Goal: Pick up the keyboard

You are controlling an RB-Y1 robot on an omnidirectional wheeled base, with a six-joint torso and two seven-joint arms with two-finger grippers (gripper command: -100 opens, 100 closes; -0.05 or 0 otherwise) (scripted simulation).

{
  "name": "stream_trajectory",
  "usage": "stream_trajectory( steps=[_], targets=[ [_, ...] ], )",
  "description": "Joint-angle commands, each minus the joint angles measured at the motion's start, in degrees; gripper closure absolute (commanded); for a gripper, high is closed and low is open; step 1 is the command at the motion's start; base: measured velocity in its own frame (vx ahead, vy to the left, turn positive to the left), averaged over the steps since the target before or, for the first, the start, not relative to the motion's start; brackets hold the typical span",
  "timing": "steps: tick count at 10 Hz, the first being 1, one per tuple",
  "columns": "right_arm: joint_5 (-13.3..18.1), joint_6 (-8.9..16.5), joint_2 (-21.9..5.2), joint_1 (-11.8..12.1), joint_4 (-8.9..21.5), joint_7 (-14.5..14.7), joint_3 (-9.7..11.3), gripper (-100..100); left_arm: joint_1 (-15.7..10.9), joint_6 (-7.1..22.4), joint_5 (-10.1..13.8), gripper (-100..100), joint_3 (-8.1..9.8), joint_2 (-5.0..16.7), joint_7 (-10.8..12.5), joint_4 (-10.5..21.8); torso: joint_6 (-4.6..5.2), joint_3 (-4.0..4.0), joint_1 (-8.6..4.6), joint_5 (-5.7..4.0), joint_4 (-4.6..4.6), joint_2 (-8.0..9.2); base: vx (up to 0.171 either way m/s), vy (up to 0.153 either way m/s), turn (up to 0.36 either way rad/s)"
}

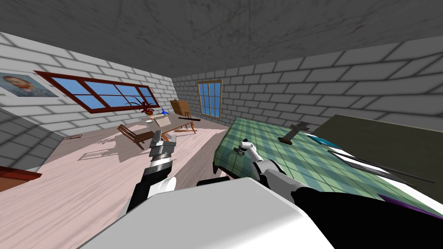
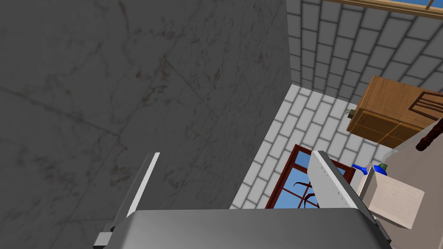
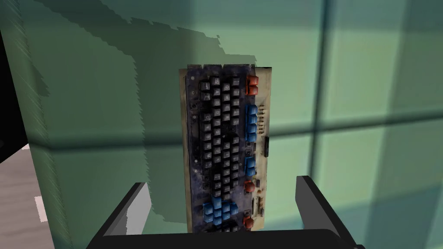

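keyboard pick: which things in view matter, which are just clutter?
Job:
keyboard, lying on the green checked bed
right gripper, open, aimed at it

Lying about:
dark cross-shaped thing on the bed
far table
cabinet
left gripper, open, off to the side of the bed

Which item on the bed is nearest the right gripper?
The keyboard with blue and red keys, ahead of the open right gripper; the dark cross-shaped object lies farther off.
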Motion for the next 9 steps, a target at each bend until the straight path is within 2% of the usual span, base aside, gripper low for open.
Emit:
stream_trajectory(
  steps=[1, 4, 6, 8, 9],
  targets=[
    [-0.14, 0.43, -0.34, -1.37, 2.8, 0.09, -0.13, -100, 0.0, 0.0, 0.0, 0, 0.0, 0.0, 0.0, 0.0, 0.0, 0.0, 0.0, 0.0, 0.0, 0.0, 0.098, 0.067, -0.006],
    [-0.51, 3.78, -2.0, -2.82, 7.22, -0.25, -0.62, -100, 0.0, 0.0, 0.0, 0, 0.0, 0.0, 0.0, 0.0, 0.0, 0.0, -0.14, -0.03, -0.01, 0.01, 0.094, 0.056, 0.008],
    [-0.72, 5.24, -2.38, -2.39, 9.68, -0.42, -0.68, -100, 0.0, 0.0, 0.0, 0, 0.01, 0.01, 0.0, 0.0, 0.01, -0.01, -0.22, -0.05, -0.01, 0.01, 0.106, 0.015, 0.013],
    [-0.72, 5.24, -2.38, -2.39, 9.68, -0.42, -0.68, -100, 0.0, 0.0, 0.0, 0, 0.01, 0.01, 0.0, 0.0, 0.0, -0.02, -0.41, -0.09, -0.02, -0.02, 0.07, -0.011, 0.004],
    [-0.64, 5.9, -2.36, -2.0, 8.52, -0.71, -0.66, -100, -0.01, 0.0, 0.0, 0, 0.01, 0.01, 0.0, 0.0, 0.01, 0.06, -0.4, -0.09, 0.01, 0.15, 0.011, -0.002, 0.002]
  ],
)
